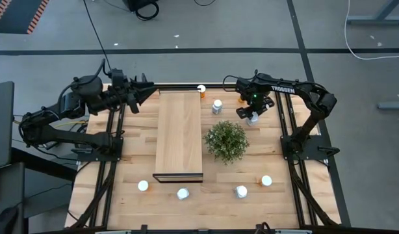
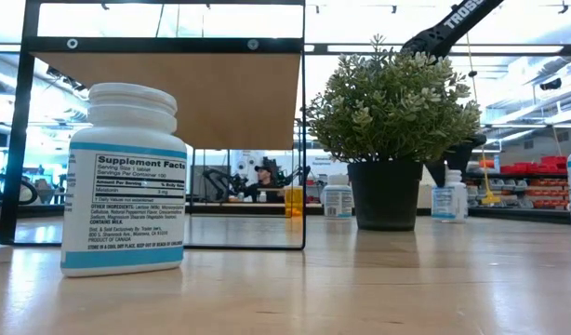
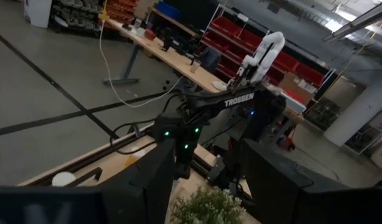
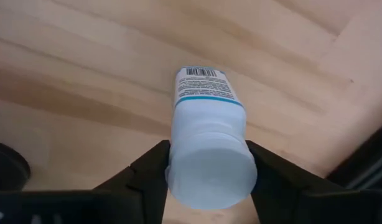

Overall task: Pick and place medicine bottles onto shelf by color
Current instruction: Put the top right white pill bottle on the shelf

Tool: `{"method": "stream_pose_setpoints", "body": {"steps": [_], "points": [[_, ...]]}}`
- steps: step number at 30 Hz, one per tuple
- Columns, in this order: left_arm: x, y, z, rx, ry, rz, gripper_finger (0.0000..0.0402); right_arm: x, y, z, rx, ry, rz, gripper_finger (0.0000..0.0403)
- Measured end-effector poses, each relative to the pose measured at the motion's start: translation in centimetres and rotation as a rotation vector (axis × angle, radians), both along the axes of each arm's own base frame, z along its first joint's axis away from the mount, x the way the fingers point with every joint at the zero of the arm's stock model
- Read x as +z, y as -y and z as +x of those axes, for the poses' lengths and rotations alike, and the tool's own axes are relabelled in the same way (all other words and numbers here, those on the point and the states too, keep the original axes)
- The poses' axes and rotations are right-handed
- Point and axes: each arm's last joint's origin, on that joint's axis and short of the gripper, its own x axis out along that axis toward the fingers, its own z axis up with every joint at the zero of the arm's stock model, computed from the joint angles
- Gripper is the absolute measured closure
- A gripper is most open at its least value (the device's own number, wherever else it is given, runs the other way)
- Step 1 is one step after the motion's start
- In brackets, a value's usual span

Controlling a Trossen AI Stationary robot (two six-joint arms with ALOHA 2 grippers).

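Now the right hand (image 4: 206, 171) grips a white bottle (image 4: 206, 134) at its cap, fingers touching both sides.

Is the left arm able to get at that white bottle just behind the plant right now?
Probably not easily: the left gripper hangs beyond the shelf, which lies between it and the white bottle.

Dark arms (image 1: 297, 91), white TROSSEN lettering, green lights
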Motion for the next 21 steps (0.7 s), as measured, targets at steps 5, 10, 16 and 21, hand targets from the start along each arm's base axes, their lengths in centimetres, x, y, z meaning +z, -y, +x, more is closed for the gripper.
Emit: {"method": "stream_pose_setpoints", "body": {"steps": [5,10,16,21], "points": [[-0.1,0.0,0.0,0.001,-0.002,-0.019,0.0216,1.9,-0.4,0.1,0.026,0.013,0.019,0.0203],[-0.1,0.0,0.0,0.001,-0.003,-0.018,0.0212,6.8,-0.6,1.4,0.057,0.108,-0.059,0.0208],[-0.1,0.0,0.0,0.001,-0.008,-0.010,0.0218,13.4,-2.1,4.2,0.212,0.265,-0.213,0.0204],[-0.2,0.0,0.0,0.000,-0.031,0.029,0.0217,16.8,-4.3,6.2,0.273,0.365,-0.266,0.0203]]}}
